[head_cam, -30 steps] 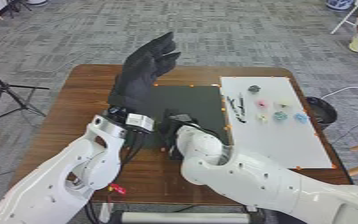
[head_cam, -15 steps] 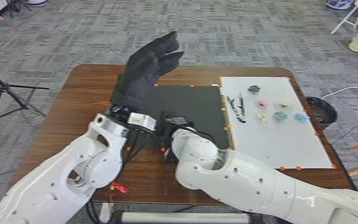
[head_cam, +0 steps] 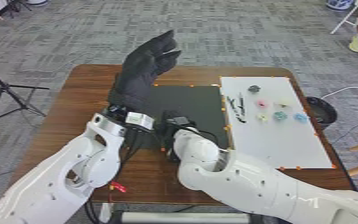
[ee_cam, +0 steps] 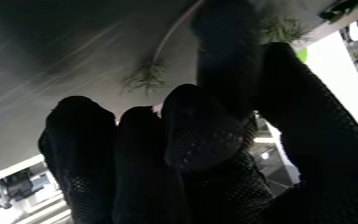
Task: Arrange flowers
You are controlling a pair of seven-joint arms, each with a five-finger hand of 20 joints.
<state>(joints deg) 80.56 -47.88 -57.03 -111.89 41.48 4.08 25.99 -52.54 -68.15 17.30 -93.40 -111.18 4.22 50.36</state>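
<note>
My left hand (head_cam: 142,74) stands raised over the dark mat's left side, its fingers partly bent. At the mat's near part lies my right hand (head_cam: 172,120), largely hidden by its wrist. On the white board sit a pink flower (head_cam: 262,104), a teal flower (head_cam: 280,116), a blue flower (head_cam: 301,118) and a dark grey one (head_cam: 254,89). Thin dark pieces (head_cam: 239,111) lie along the board's left side. In the right wrist view, my right hand (ee_cam: 198,135) has closed fingers; beyond their tips are a thin stem with a leafy tuft (ee_cam: 146,77) and another green tuft (ee_cam: 284,30).
The dark mat (head_cam: 198,100) lies beside the white board (head_cam: 278,145) on the brown table (head_cam: 87,100). A black bin (head_cam: 322,111) stands past the table's right edge. A tripod (head_cam: 7,89) is on the floor at the left.
The right wrist and forearm have shifted slightly leftward, then a little back right. The left hand has moved only slightly; the flowers have stayed in place.
</note>
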